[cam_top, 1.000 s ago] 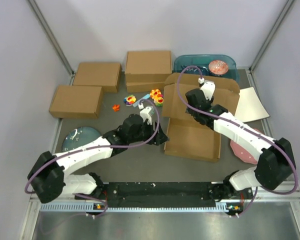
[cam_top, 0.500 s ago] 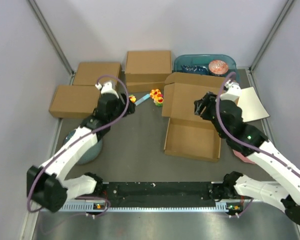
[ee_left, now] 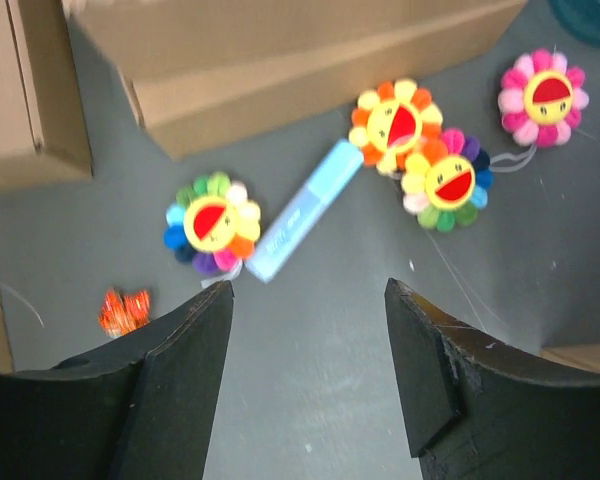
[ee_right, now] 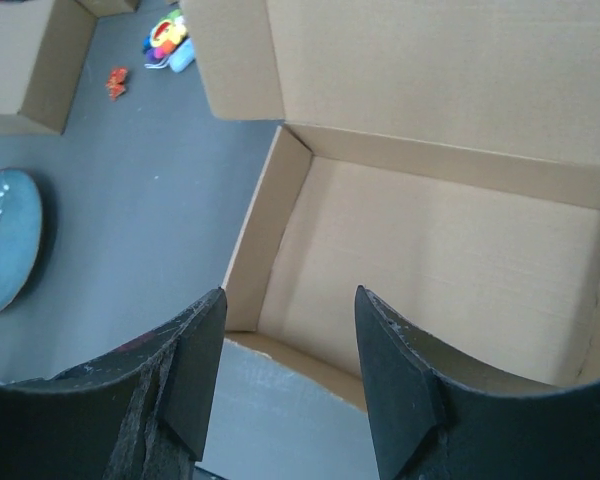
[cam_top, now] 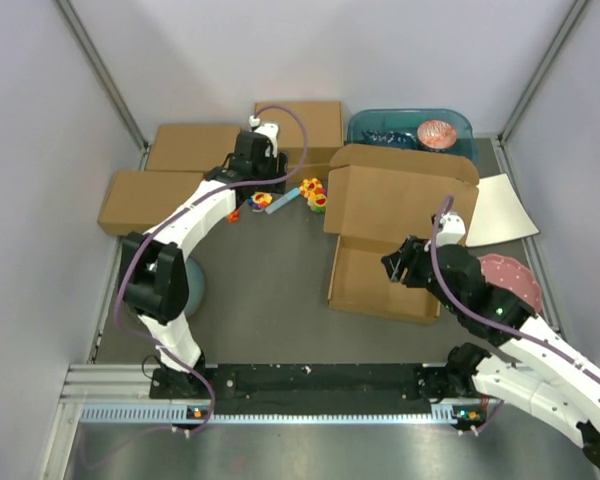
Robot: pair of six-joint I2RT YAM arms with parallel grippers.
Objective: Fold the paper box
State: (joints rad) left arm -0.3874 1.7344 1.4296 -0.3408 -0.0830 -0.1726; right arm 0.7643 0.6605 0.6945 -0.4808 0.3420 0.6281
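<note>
The paper box (cam_top: 380, 285) lies right of centre as an open brown tray, its hinged lid (cam_top: 405, 195) leaning back behind it. In the right wrist view the tray's inside (ee_right: 430, 260) and lid (ee_right: 450, 70) fill the centre and right. My right gripper (cam_top: 393, 266) (ee_right: 290, 295) hovers open over the tray's near edge, holding nothing. Far from the paper box, my left gripper (cam_top: 250, 175) (ee_left: 308, 290) is raised at the back left, open and empty. Bare grey table shows between its fingers.
Three ready-made brown boxes (cam_top: 152, 200) (cam_top: 193, 148) (cam_top: 297, 128) stand at the back left. Flower toys (cam_top: 315, 192) (ee_left: 420, 150) and a blue tube (ee_left: 300, 210) lie before them. A teal bin (cam_top: 410, 125), white sheet (cam_top: 500, 210), pink plate (cam_top: 510, 280) and blue-green plate (cam_top: 195, 285) ring the area.
My left arm swung from the paper box's left edge out to the back left over the toys. My right arm drew back from the lid to the tray's near edge.
</note>
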